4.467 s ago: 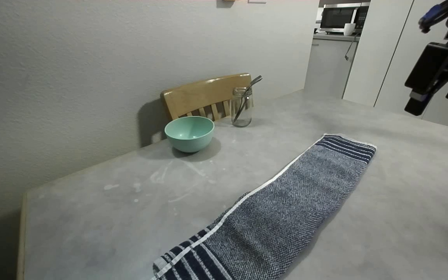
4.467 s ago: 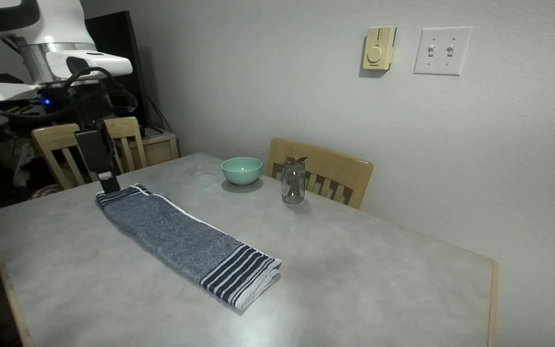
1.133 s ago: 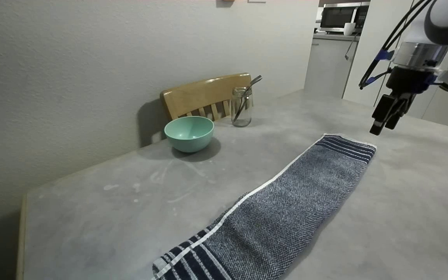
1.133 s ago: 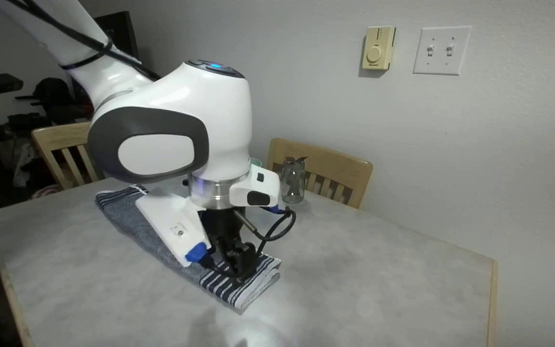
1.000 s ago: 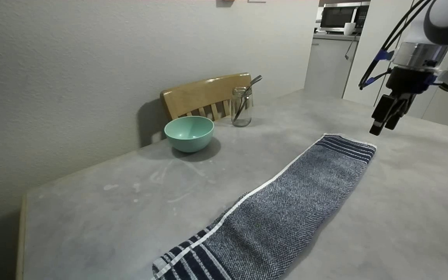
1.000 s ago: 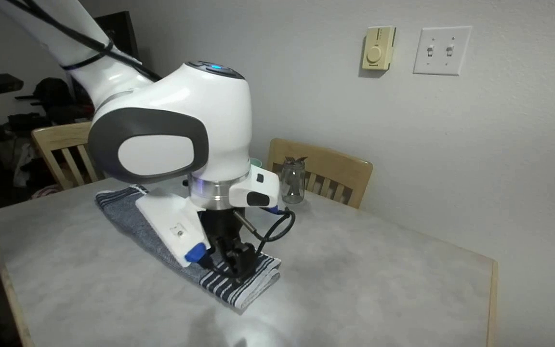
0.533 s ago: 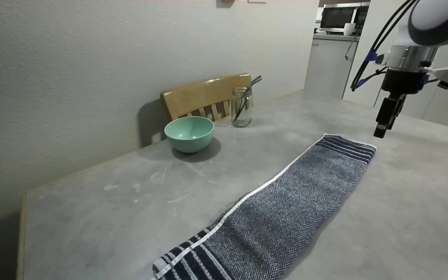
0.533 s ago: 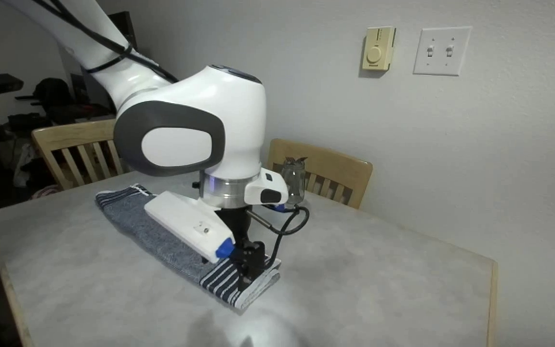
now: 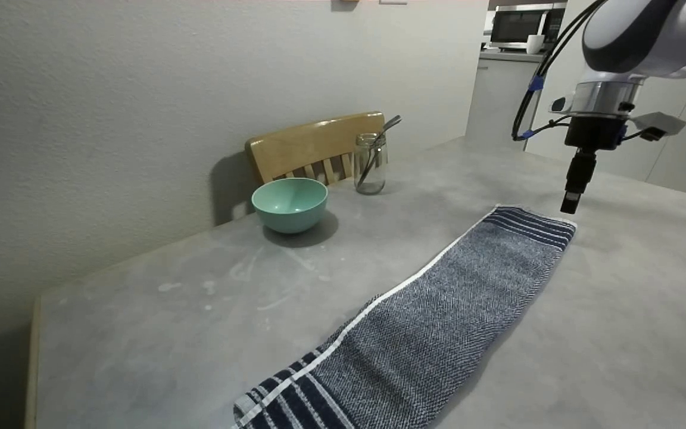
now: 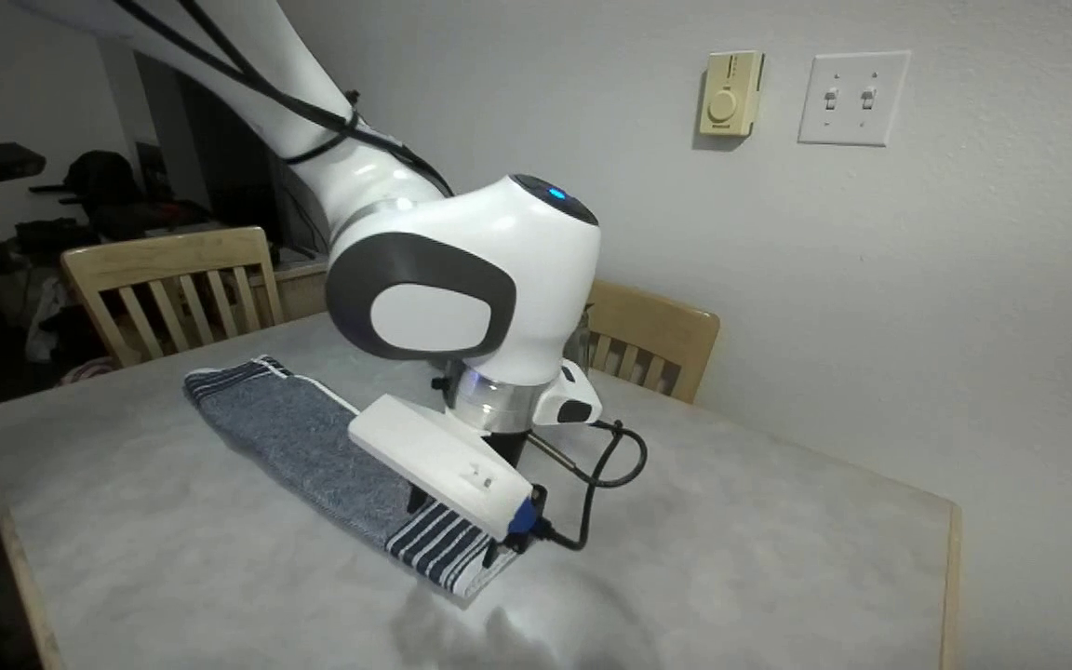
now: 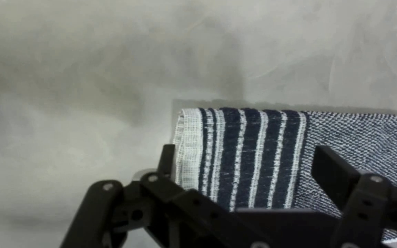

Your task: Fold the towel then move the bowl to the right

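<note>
Stretching sideways in wrist view, towel (image 11: 284,151), 1 striped end pointing left.

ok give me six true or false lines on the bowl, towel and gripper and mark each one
1. The bowl stands upright on the table. True.
2. The towel has dark and light stripes at both ends. True.
3. The bowl rests on the towel. False: table shows between them.
4. The gripper is open. True.
5. The towel is bunched into a ball. False: it lies as a long strip.
6. The gripper holds the bowl. False: the bowl stands apart from it.
</note>
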Robot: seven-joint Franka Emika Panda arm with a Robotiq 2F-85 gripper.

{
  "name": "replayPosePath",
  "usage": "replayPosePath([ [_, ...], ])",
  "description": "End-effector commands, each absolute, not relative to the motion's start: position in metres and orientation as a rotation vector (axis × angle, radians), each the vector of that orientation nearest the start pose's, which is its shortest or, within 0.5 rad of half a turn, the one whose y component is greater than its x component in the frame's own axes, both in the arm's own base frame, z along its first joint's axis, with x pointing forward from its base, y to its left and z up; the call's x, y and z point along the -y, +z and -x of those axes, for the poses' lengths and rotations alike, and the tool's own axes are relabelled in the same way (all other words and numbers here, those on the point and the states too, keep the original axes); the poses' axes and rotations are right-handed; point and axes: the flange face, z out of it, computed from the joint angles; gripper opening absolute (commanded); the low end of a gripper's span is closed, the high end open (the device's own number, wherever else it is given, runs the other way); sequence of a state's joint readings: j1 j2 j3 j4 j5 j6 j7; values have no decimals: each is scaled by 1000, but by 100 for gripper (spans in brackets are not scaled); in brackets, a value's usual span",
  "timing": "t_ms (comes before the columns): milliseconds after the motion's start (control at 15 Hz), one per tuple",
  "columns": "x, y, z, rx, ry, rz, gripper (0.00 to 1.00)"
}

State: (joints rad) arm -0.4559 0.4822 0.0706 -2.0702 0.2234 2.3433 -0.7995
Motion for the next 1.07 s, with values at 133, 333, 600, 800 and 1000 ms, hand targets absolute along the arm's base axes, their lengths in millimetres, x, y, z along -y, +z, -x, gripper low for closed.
replayPosePath([
  [133,230,161,-554,255,136,2884,100],
  [333,229,162,-565,91,98,2883,100],
  [600,227,157,-571,-145,71,2860,100],
  [800,232,145,-571,-266,80,2856,100],
  [1000,234,135,-572,-347,79,2834,100],
])
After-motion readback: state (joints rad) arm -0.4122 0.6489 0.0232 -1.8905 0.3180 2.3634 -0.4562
